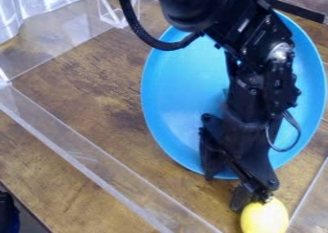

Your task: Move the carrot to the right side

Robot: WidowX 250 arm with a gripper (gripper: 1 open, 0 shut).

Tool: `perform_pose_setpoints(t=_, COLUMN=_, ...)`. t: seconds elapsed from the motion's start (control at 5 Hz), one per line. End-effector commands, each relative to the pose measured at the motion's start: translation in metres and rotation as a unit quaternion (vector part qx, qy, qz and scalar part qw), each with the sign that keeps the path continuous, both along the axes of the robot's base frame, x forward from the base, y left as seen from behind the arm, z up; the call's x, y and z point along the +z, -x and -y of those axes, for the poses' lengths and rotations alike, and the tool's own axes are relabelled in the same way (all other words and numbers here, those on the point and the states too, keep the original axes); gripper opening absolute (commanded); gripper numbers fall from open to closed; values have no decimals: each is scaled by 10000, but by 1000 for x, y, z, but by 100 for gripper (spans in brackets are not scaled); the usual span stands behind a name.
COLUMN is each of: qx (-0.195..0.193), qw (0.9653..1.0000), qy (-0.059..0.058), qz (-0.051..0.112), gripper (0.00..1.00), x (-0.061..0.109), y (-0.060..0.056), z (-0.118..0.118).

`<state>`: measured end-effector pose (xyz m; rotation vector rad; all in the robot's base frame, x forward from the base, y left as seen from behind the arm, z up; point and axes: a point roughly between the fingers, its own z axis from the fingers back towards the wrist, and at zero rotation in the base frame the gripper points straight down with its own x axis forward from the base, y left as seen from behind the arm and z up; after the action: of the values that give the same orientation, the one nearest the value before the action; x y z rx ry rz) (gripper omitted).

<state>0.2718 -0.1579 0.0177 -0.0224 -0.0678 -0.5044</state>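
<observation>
Gripper (pixel 244 174) points down at blue plate's (pixel 179 93) near rim; your jaws look spread, holding nothing visible; lemon (pixel 263 219) just below; carrot unseen.

Plates: 1, blue (pixel 193 93)
Lemons: 1, yellow (pixel 264 218)
Robot arms: 1, black (pixel 250 74)
Tables: 1, wooden (pixel 90 83)
Clear plastic walls: several (pixel 64 146)

Carrot hidden from view; its look, pose and place cannot be told.
</observation>
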Motion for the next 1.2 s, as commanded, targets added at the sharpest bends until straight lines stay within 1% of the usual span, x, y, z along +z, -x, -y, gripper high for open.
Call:
perform_pose_setpoints(t=0.0, qx=-181, qw=9997, qy=104, qz=-110, gripper=100, x=0, y=17, z=20)
perform_pose_setpoints(t=0.4, qx=-415, qw=9989, qy=207, qz=-118, gripper=100, x=5, y=26, z=30)
perform_pose_setpoints(t=0.8, qx=-299, qw=9991, qy=296, qz=-110, gripper=100, x=3, y=33, z=22)
perform_pose_setpoints(t=1.0, qx=83, qw=9994, qy=338, qz=-90, gripper=100, x=2, y=30, z=26)
